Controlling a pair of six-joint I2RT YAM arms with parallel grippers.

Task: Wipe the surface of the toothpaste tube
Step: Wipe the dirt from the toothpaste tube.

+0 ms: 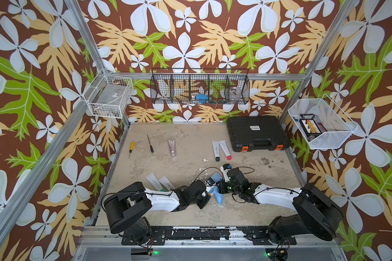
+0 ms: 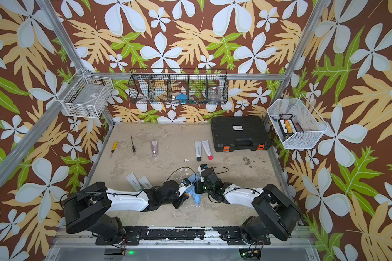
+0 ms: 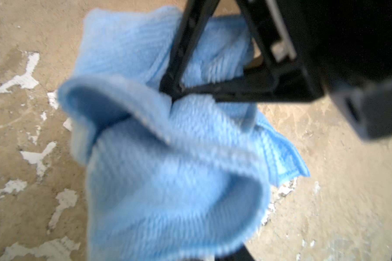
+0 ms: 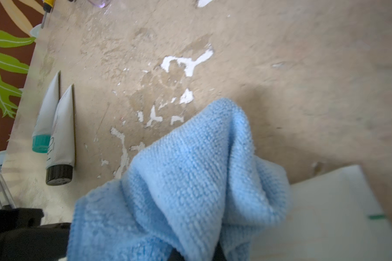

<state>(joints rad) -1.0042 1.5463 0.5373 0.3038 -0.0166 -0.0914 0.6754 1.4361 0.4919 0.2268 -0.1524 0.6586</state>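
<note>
Nearest the robot, at about 6 o'clock from the middle of the table (image 1: 190,140), the two arms meet tip to tip over a blue cloth (image 1: 218,197). The right gripper (image 3: 173,90) is clenched on a fold of the cloth. In the left wrist view its two black fingers close to a point, and the rest of the fabric bunches and hangs to the tabletop. The left gripper (image 1: 208,192) sits at 9 o'clock of the cloth and is clamped tight. The fabric hides its tips, so I cannot tell what it grips. The toothpaste tube (image 4: 326,214) shows clearly only in the right wrist view, as a pale flat body with a small green mark, one edge running behind the cloth.

Toward 8 o'clock, a teal-capped tube (image 4: 47,117) and a white tube with a black cap (image 4: 62,135) lie side by side, partly under the left arm.

The far row runs from 10 to 1 o'clock:
- a yellow screwdriver (image 1: 131,146)
- a dark screwdriver (image 1: 150,144)
- a pink tube (image 1: 171,146)
- a far black-capped tube (image 1: 216,150), just beside a red-capped tube (image 1: 225,149)

A black case (image 1: 257,133) lies flat in the 2 o'clock corner.

Three baskets hang on the walls beyond the table:
- a white wire basket (image 1: 109,97) at 10 o'clock
- a black mesh basket (image 1: 199,87) at 12
- a white mesh basket (image 1: 321,123) at 2
</note>
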